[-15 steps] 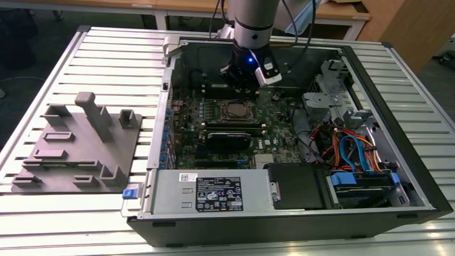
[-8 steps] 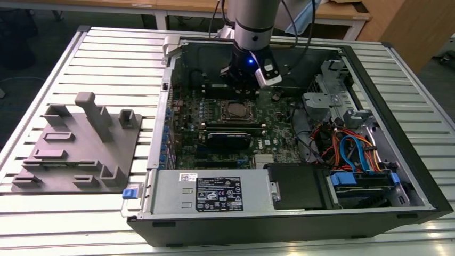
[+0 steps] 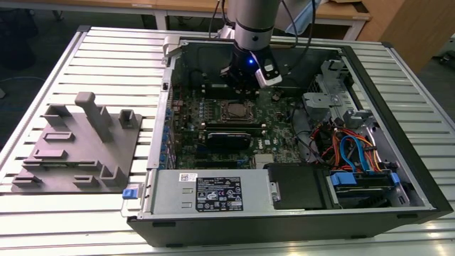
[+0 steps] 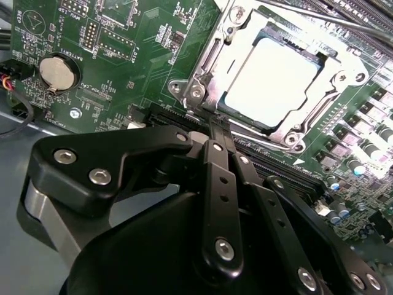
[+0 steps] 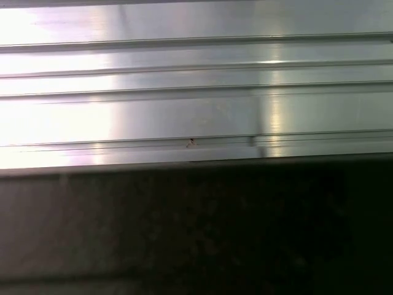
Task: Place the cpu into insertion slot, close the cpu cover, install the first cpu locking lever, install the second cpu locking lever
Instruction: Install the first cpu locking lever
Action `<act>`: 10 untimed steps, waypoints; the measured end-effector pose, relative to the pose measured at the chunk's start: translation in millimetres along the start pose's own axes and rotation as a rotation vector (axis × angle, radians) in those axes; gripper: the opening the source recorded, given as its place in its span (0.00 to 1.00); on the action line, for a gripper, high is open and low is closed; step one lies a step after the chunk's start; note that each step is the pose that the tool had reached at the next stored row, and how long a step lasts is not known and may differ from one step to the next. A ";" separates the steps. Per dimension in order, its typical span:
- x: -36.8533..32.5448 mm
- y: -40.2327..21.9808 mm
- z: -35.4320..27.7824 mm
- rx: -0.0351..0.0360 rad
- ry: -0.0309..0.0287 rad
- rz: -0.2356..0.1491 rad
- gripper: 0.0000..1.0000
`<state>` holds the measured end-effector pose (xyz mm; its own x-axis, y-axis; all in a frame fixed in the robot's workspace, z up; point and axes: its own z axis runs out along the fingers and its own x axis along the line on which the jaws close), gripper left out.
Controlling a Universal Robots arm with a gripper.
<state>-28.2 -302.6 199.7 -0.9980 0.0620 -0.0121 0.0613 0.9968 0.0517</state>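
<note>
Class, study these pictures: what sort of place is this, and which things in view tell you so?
Probably a robotics lab or test workshop: an open computer case lies on a slatted metal table, a robot arm reaches down into it above the motherboard, and wooden desks stand behind.

Arm (image 3: 252,18): silver-grey cylindrical link; black wrist (image 3: 245,56) carrying blue light (image 3: 250,63); white camera module (image 3: 268,74) beside wrist; black cables (image 3: 310,32). End effector (image 4: 219,126): black linkage fingers (image 4: 212,184), silver screw heads (image 4: 100,177), grey collar (image 4: 37,209).
</note>
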 end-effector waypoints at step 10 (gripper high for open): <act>-0.7 0.2 -2.1 -0.0001 0.0000 0.000 0.10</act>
<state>-27.5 -302.6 201.8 -0.9980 0.0620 -0.0121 0.0613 0.9968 0.0518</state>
